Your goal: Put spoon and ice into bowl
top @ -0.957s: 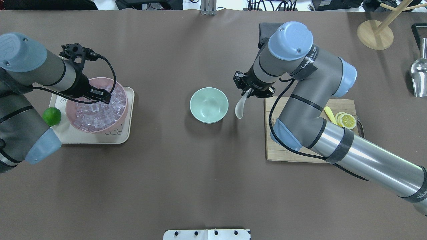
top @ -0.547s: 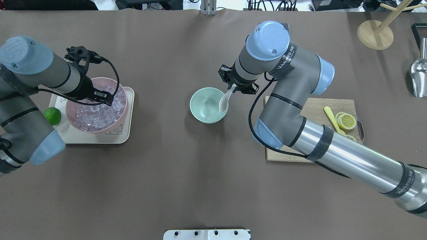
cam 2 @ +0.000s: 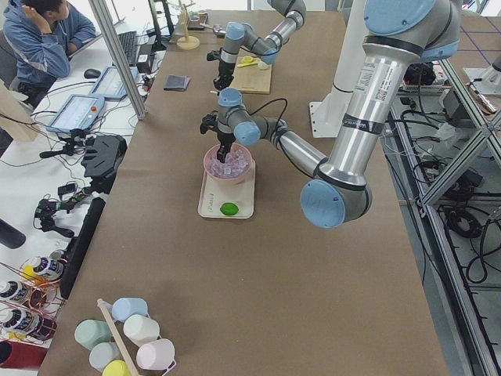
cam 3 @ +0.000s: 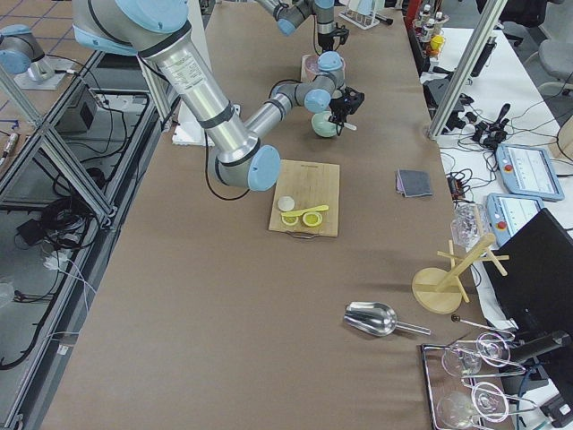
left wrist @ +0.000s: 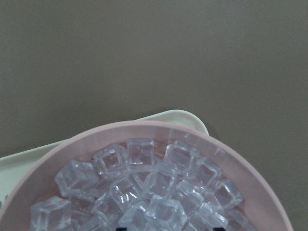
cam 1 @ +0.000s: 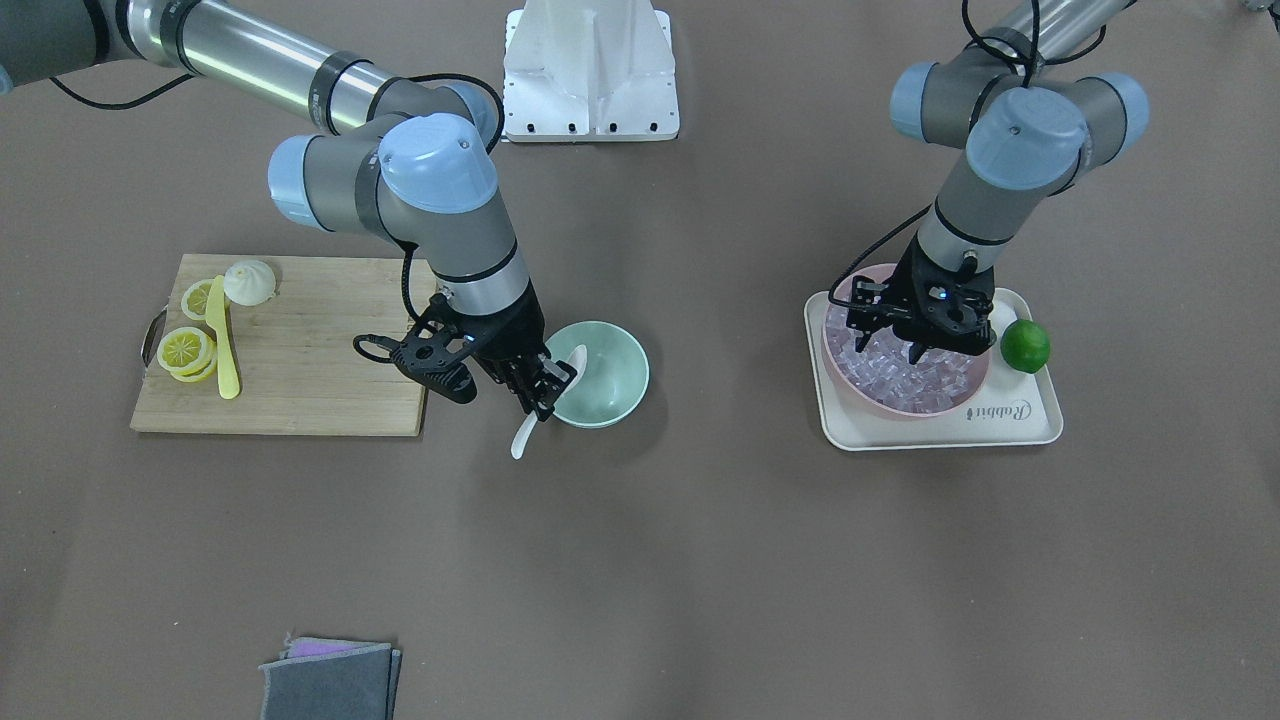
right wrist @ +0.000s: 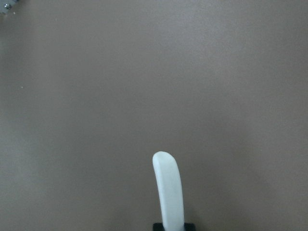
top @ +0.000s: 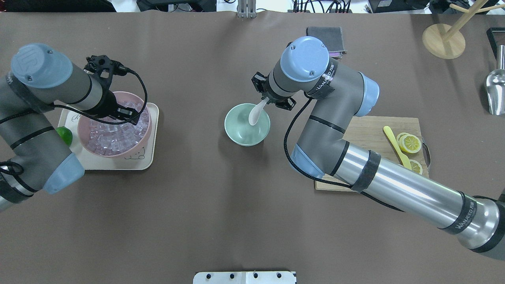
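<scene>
The mint-green bowl (top: 240, 134) stands mid-table and also shows in the front-facing view (cam 1: 610, 385). My right gripper (top: 272, 101) is shut on the handle of the white spoon (top: 254, 114). It holds the spoon tilted, with the scoop over the bowl's far right part. In the front-facing view the handle end (cam 1: 520, 438) sticks out past the right gripper (cam 1: 545, 390). The right wrist view shows only that handle end (right wrist: 168, 187). The ice (top: 114, 136) fills the pink bowl (top: 80, 134). My left gripper (top: 126, 115) hangs just above the ice (left wrist: 159, 192), fingers apart, empty.
The pink bowl sits on a cream tray (top: 114, 163) with a lime (cam 1: 1025, 345). A wooden cutting board (top: 371, 130) on the right holds a yellow knife (top: 392, 140) and lemon slices (top: 410, 142). A grey cloth (top: 325, 33), a metal scoop (top: 495, 90) and a wooden stand (top: 444, 39) lie at the far side.
My right arm has carried the spoon left, from beside the mint bowl to over it. My left gripper has shifted slightly right over the pink bowl.
</scene>
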`<state>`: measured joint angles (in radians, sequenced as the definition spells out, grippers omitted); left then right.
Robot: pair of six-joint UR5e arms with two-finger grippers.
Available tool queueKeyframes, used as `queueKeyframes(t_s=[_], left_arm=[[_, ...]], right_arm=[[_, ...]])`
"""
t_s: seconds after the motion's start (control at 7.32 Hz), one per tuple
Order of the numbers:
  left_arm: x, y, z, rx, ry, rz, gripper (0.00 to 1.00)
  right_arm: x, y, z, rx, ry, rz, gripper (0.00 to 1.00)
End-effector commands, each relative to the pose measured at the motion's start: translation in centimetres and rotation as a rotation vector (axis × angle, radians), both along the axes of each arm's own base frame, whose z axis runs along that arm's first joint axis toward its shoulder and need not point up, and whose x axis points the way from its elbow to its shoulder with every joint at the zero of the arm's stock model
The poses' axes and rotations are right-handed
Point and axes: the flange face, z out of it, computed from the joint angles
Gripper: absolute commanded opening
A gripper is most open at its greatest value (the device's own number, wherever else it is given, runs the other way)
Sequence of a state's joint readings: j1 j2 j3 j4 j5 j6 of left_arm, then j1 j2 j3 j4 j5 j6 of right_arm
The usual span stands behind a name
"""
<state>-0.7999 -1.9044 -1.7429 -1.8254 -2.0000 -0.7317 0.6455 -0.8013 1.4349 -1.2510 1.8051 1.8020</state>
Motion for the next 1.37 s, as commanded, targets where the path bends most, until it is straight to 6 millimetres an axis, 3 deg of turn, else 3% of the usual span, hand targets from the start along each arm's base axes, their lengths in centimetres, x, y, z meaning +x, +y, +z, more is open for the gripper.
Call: queueKeyframes(t_s=[0.0,0.14,0.27,0.41,0.68,0.96,1.09,1.23], left_arm=[[0.7,-0.2,-0.5,0.005,0.003,0.005,0.67],[1.2,-0.1,-0.3,0.002,0.0,0.013,0.64],[1.1,-0.1,-0.3,0.01,-0.003,0.017,0.64],[1.1,-0.2,-0.2,0.01,-0.005,0.017,0.64],[1.1,-0.3,-0.1,0.015,-0.012,0.012,0.64],[1.1,-0.5,0.3,0.016,-0.025,0.007,0.62],[1.2,-0.5,0.5,0.013,-0.027,0.006,0.56],[1.2,-0.5,0.5,0.013,-0.027,0.006,0.51]], right_arm=[[-0.5,0.4,-0.2,0.002,-0.005,0.0,0.0],[-0.5,0.4,-0.2,0.002,-0.005,0.001,0.26],[-0.5,0.3,-0.2,0.004,-0.004,0.003,0.91],[-0.5,0.3,-0.3,0.005,-0.005,0.003,1.0],[-0.4,0.3,-0.3,0.012,-0.002,0.0,1.0],[1.1,-0.4,0.2,0.043,0.015,-0.022,1.0],[3.3,-1.1,0.8,0.038,0.001,-0.051,1.0],[7.3,-1.5,2.5,0.033,-0.016,-0.08,1.0]])
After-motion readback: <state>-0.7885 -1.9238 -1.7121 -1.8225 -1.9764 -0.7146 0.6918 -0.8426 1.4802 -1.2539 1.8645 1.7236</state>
